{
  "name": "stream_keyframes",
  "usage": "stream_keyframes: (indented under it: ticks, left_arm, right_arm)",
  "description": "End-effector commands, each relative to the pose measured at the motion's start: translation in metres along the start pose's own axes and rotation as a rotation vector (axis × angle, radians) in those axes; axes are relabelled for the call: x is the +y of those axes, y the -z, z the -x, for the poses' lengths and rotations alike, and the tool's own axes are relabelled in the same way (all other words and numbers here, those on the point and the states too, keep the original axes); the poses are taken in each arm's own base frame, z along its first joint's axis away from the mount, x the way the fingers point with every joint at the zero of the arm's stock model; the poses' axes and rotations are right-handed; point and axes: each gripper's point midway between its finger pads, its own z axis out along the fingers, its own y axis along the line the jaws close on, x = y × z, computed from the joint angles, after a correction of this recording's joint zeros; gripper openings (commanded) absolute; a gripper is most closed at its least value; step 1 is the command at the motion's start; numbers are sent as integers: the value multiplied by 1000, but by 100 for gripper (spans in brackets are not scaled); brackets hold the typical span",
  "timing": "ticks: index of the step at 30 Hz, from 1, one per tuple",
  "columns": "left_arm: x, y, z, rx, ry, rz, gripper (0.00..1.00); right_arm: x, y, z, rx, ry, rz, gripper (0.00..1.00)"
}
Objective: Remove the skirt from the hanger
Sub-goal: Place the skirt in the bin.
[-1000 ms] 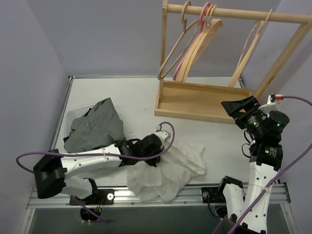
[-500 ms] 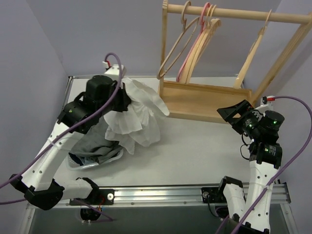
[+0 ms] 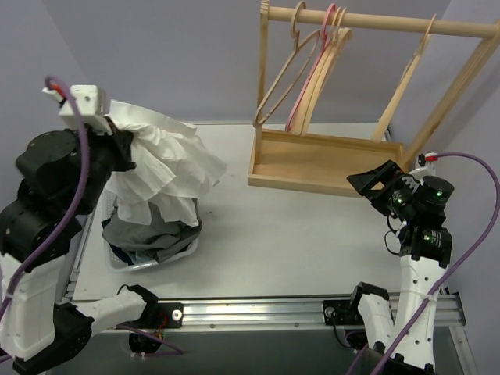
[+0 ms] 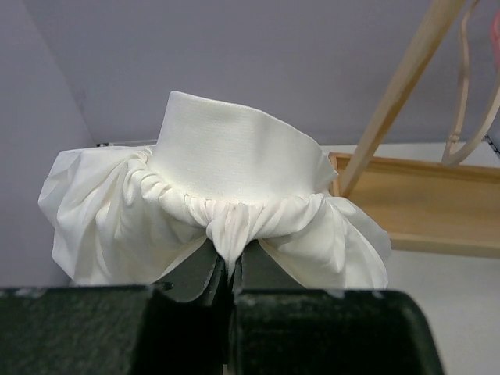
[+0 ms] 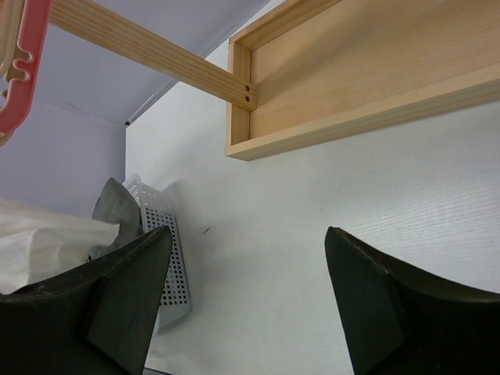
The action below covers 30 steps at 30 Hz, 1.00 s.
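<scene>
Pinching the white skirt (image 3: 168, 156) tight, the left gripper (image 4: 228, 269) held it over the basket (image 3: 117, 264), half hiding the grey skirt (image 3: 148, 234) crumpled inside. The right gripper (image 5: 246, 242) gaped wide, empty, above the table (image 3: 297, 234); a wooden hanger (image 3: 271, 98) hung bare.

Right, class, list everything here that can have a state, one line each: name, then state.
Left tool, shut on the white skirt.
White skirt, lifted, hanging over the basket.
Right tool, open, empty.
Grey skirt, crumpled in the basket, on no hanger.
Basket, holding clothes.
Wooden hangers, hooked on the rail, bare.
Pink hanger, hooked on the rail, bare.
</scene>
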Motion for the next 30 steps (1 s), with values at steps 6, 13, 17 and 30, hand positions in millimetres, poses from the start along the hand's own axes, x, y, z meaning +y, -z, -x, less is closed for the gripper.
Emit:
stream_keyframes:
  ticks: [6,13,17,30]
  left_arm:
    - [50,27,9,-45,-75,200,2]
    - [28,-25,-89,182,-114,156,2]
    - [39,-64,-134,291,-2,130,2]
    - [57,-109,-287,567,573,-3,2]
  right_arm:
    - [7,-1,2,0,35,36,74]
    - [10,4,-3,7,41,40,74]
    - [11,6,-5,9,37,44,74]
    - [-36,-23,-58,313,153,-108,74]
